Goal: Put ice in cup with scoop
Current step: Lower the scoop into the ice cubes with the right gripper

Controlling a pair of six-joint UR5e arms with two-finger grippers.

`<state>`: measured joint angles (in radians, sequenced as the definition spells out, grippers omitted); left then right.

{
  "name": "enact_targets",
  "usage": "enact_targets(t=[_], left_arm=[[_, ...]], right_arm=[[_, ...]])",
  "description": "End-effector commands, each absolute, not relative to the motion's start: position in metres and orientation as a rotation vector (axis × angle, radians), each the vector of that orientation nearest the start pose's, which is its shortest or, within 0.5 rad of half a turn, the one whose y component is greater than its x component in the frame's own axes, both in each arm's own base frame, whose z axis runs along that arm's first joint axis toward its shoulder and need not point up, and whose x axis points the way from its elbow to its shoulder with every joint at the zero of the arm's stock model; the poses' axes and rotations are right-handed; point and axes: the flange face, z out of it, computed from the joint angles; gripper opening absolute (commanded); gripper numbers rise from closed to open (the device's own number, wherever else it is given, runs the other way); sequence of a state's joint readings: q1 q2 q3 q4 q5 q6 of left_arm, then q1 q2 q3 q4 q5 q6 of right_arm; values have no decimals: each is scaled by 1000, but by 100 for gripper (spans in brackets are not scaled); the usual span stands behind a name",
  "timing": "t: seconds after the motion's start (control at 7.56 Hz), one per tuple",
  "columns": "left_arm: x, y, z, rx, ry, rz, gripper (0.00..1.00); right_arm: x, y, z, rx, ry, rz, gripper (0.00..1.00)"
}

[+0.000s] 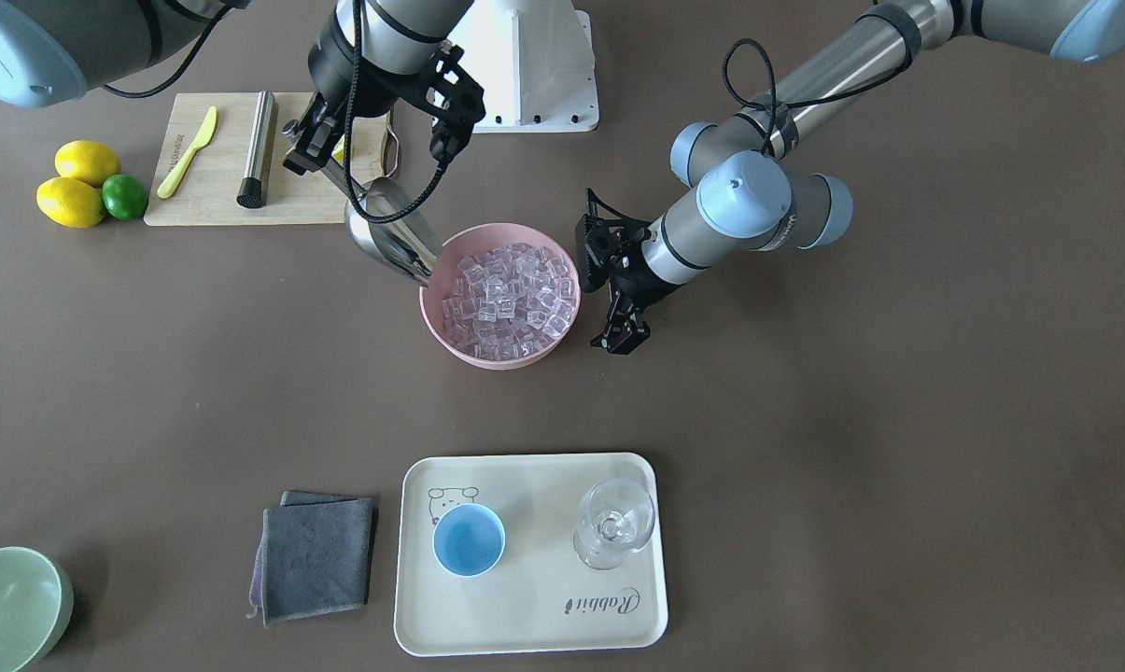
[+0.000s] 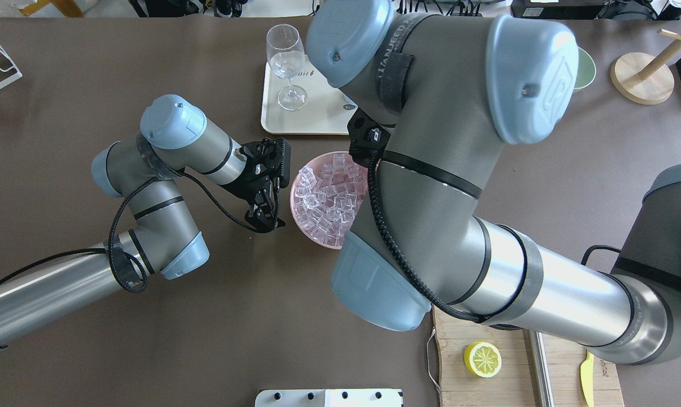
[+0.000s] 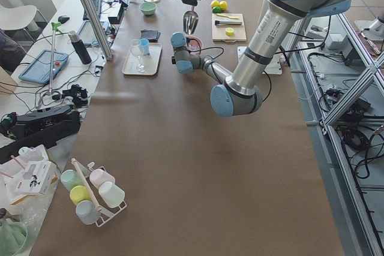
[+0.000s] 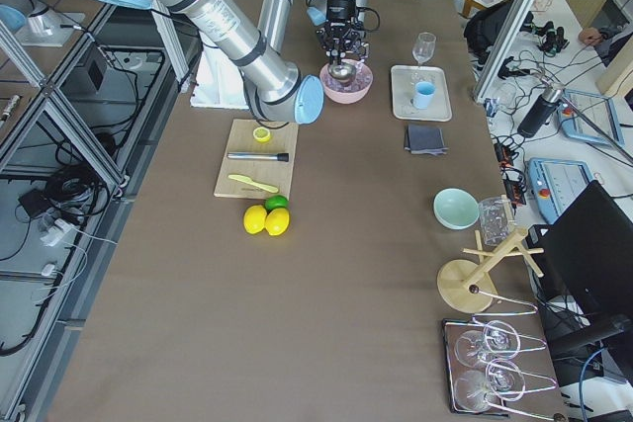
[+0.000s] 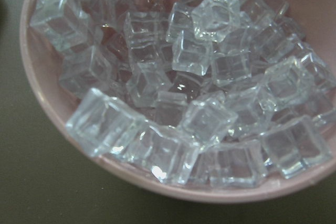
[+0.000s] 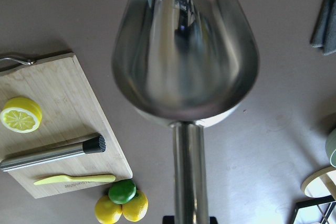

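Observation:
The ice (image 1: 511, 294) fills a pink bowl (image 1: 487, 359) at mid-table and fills the left wrist view (image 5: 184, 93). My right gripper (image 1: 317, 159) is shut on the handle of the silver scoop (image 1: 389, 233). The scoop is tilted down with its trough tip at the bowl's rim on the robot's right side. In the right wrist view the trough (image 6: 184, 61) looks empty. My left gripper (image 1: 620, 338) hangs just beside the bowl's other side, not touching it, and looks open and empty. The light-blue cup (image 1: 469, 539) stands empty on a cream tray (image 1: 525, 616).
A clear stemmed glass (image 1: 613, 523) shares the tray. A grey cloth (image 1: 315, 558) and a pale-green bowl (image 1: 11, 607) lie beside it. A cutting board (image 1: 207, 201) holds a steel cylinder (image 1: 258, 147) and a yellow knife (image 1: 187, 152). Two lemons and a lime (image 1: 125, 198) sit next to the board.

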<state>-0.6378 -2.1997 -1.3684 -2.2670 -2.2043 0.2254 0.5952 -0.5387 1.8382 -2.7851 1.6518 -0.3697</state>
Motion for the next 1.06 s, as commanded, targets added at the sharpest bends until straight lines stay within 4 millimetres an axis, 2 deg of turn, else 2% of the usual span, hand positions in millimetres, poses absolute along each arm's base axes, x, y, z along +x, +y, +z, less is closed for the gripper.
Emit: enact_targets(t=[0.0, 0.26, 0.53, 0.93], left_arm=[[543, -481, 284, 910, 996, 1357, 99], [547, -478, 281, 914, 998, 1362, 99], [549, -477, 279, 920, 990, 1358, 99], [549, -476, 279, 922, 991, 1359, 99]], right_arm=[[-450, -434, 74, 15, -39, -1387, 0], [-463, -429, 79, 38, -27, -1407, 0], [-474, -431, 96, 61, -28, -1414, 0], [-485, -431, 106, 44, 2, -1426, 0]])
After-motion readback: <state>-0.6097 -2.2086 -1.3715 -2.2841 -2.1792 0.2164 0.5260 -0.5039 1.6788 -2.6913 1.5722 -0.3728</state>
